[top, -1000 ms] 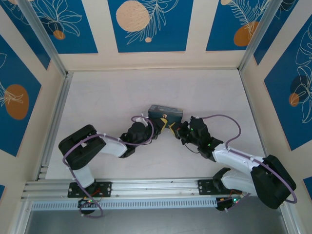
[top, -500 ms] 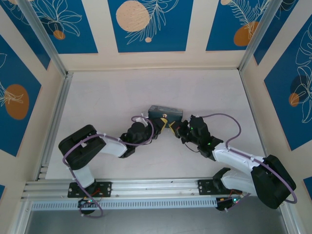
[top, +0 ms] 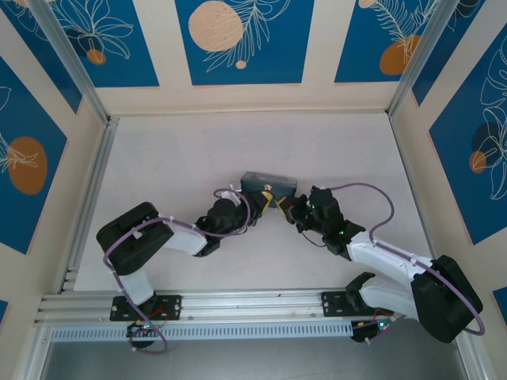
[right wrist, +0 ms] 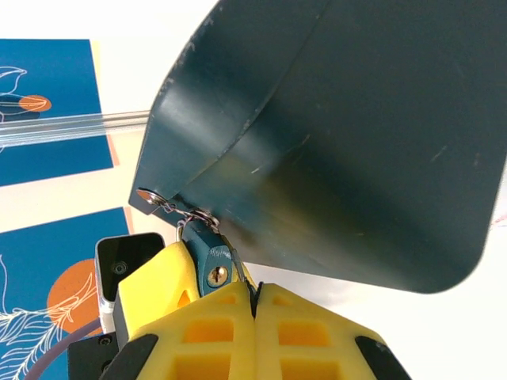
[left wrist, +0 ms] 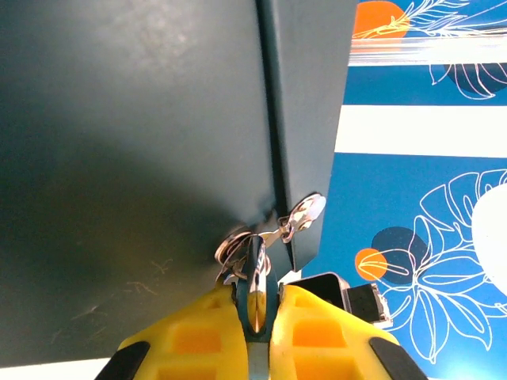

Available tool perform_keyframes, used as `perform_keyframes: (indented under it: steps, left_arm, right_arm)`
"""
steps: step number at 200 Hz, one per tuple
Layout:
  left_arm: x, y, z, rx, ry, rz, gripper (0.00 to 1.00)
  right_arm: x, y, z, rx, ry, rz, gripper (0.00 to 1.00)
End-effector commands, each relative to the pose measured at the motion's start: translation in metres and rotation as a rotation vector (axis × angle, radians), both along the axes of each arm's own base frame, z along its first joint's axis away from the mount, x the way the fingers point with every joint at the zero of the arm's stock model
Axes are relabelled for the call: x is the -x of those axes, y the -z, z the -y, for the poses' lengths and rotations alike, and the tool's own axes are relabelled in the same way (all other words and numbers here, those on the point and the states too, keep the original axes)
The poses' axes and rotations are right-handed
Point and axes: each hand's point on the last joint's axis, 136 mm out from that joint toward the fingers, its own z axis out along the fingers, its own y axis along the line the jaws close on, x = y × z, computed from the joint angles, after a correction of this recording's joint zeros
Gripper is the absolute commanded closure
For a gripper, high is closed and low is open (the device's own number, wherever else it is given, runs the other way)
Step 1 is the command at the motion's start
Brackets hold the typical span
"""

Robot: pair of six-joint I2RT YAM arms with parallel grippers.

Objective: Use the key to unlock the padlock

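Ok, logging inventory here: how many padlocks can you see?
1. The blue-grey padlock sits at the middle of the dark tin's front, pinched in the left tool; the tin could hide others.

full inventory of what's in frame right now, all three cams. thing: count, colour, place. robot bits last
tin: 1, dark blue, mid-table, just beyond both gripper tips.
padlock: 1, blue-grey with a brass keyhole, at the middle of the tin's front.
clasp: 1, pale metal, fixed to the tin's front edge, linked to the padlock by small rings.
table: 1, white.
wall panels: several, blue with leaf prints and orange discs, around the table.
rails: silver, along the near and left table edges.
left gripper: yellow fingers, shut on the padlock.
right gripper: yellow fingers pressed together, tips at the padlock.
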Motion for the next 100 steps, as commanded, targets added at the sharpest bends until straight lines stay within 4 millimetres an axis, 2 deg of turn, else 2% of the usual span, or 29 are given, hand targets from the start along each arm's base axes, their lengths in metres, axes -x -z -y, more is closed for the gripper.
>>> perform_keyframes:
  steps: [1, 40, 100]
  left_arm:
    - [0.002, -0.002, 0.002, 0.021, -0.001, 0.006, 1.00]
    - [0.002, -0.002, 0.003, 0.021, 0.003, 0.006, 1.00]
    - [0.002, -0.002, 0.004, 0.019, 0.005, 0.005, 1.00]
  right_arm:
    - [0.007, 0.003, 0.007, 0.026, -0.008, -0.005, 1.00]
    - [0.012, 0.003, 0.010, 0.023, -0.018, 0.007, 1.00]
    - [0.005, -0.008, 0.001, 0.015, -0.043, 0.034, 1.00]
